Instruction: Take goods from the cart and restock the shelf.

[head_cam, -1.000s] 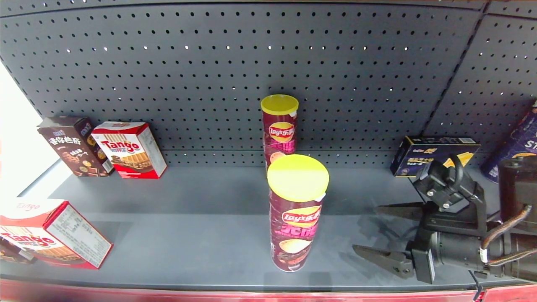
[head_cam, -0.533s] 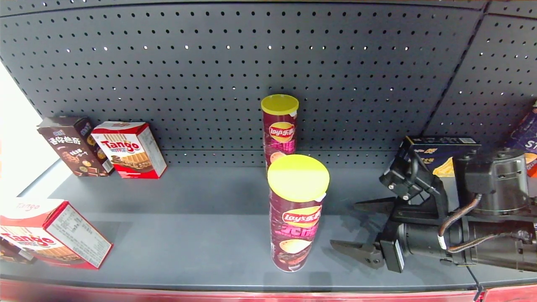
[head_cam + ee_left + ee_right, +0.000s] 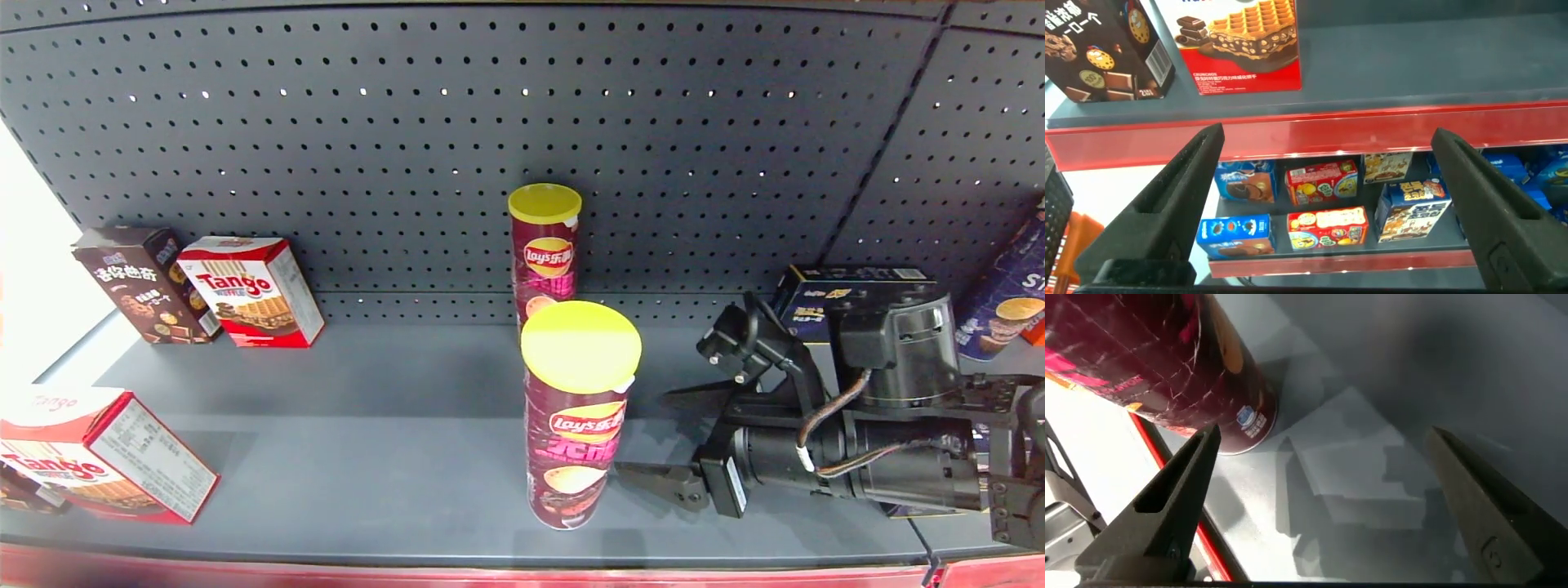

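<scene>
Swinging the right gripper [image 3: 641, 434] in leftward, now just beside the front can [image 3: 578, 441], spread wide, holding nothing. Probably lining up to straighten it.

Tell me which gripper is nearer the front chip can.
Right. The right gripper sits beside the front chip can, jaws open; the left gripper is away by the wafer box, jaws open.

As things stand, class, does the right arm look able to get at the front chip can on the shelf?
Probably yes. The right gripper is open and aimed at the front chip can from close beside it, with only bare shelf between them.
</scene>
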Motion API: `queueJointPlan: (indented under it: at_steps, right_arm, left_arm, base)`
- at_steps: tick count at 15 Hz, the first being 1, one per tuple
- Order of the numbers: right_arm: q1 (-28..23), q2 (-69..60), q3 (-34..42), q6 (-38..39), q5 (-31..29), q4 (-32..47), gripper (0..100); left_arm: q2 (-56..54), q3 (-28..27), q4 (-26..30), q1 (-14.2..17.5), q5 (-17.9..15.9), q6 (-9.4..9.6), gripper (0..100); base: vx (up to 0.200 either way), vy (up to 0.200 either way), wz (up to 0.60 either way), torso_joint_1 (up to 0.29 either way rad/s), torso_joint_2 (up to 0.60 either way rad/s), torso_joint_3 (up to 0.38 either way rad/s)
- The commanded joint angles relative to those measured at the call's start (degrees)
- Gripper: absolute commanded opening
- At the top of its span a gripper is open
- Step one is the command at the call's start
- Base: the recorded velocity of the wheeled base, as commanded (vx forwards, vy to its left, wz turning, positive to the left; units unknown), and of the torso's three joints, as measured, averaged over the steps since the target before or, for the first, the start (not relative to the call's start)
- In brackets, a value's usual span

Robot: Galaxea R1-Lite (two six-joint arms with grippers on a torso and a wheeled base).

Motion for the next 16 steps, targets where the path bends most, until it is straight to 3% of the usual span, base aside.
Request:
queueJointPlan:
  at_steps: [1, 8, 16]
  right_arm:
    - [0.4, 0.6, 0.0, 0.0, -0.1, 0.0, 100]
    - [2.4, 0.5, 0.6, 0.0, -0.5, 0.0, 100]
    - [1.4, 0.8, 0.0, 0.0, -0.9, 0.0, 100]
  left_arm:
    - [0.1, 0.0, 0.0, 0.0, 0.0, 0.02, 100]
    - [0.1, 0.0, 0.0, 0.0, 0.1, -0.25, 100]
    - [0.1, 0.0, 0.0, 0.0, 0.1, -0.34, 100]
  base:
    - [0.0, 0.0, 0.0, 0.0, 0.0, 0.0]
    - [0.0, 0.0, 0.0, 0.0, 0.0, 0.0]
    - [0.0, 0.0, 0.0, 0.0, 0.0, 0.0]
